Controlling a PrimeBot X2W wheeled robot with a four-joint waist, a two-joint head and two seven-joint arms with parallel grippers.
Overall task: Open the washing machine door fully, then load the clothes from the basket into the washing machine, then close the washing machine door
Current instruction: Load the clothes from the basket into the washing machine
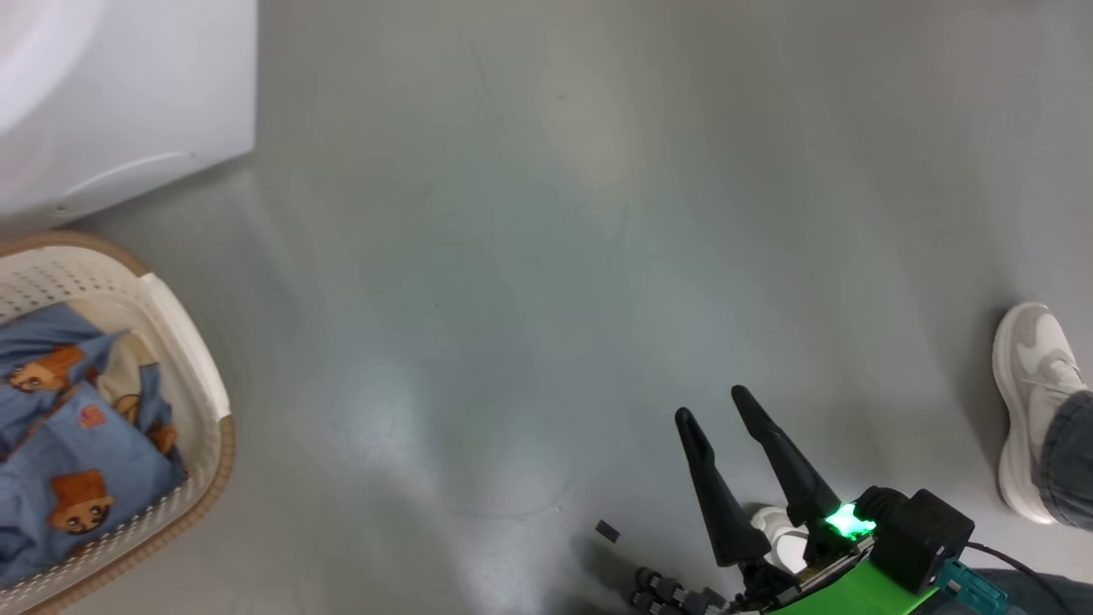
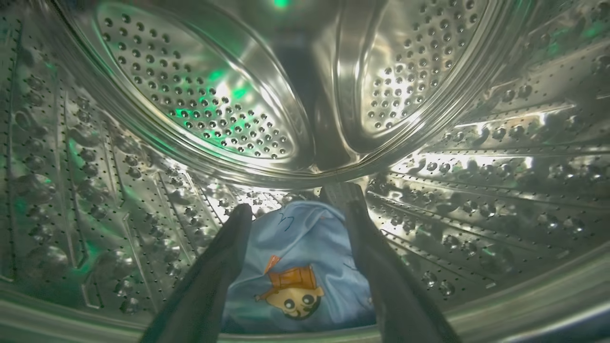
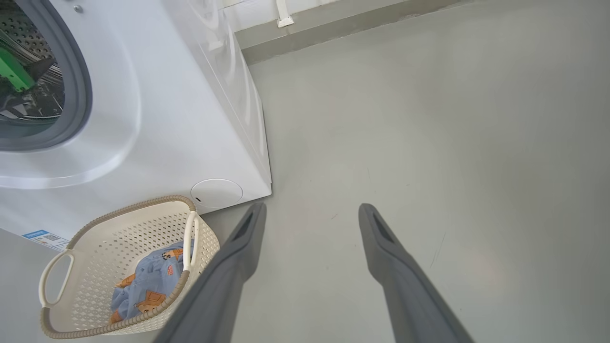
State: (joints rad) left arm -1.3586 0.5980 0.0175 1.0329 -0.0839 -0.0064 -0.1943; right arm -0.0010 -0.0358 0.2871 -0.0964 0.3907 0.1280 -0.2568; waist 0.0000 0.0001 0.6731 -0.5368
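one light blue garment point(image 2: 300, 247) with an orange-brown bear print lies on the bottom of the drum point(image 2: 476, 190) inside the washing machine point(image 3: 181, 119). the left gripper point(image 2: 298, 209) is deep in that drum, released, its two dark fingers spread wide with the garment lying in the gap between and beneath them; whether the fingers touch the cloth cannot be told. green light glints on the perforated steel around it.

more clothes point(image 1: 68, 427) of the same bear print lie bunched in the basket point(image 1: 192, 367), which stands on the floor point(image 1: 512, 256) just in front of the washing machine, near its front lower corner. the machine's round opening shows its grey gasket point(image 3: 78, 81), with the green left arm point(image 3: 14, 71) reaching in through it. a blue label point(image 3: 45, 237) sits low on the machine's front, beside the basket's handle.

the right gripper point(image 3: 310, 209) hangs over bare floor well to the side of the washing machine, beyond the basket, released and holding nothing, fingers apart. farther from the machine again, a person's pale shoe point(image 1: 1029, 401) stands on the floor.
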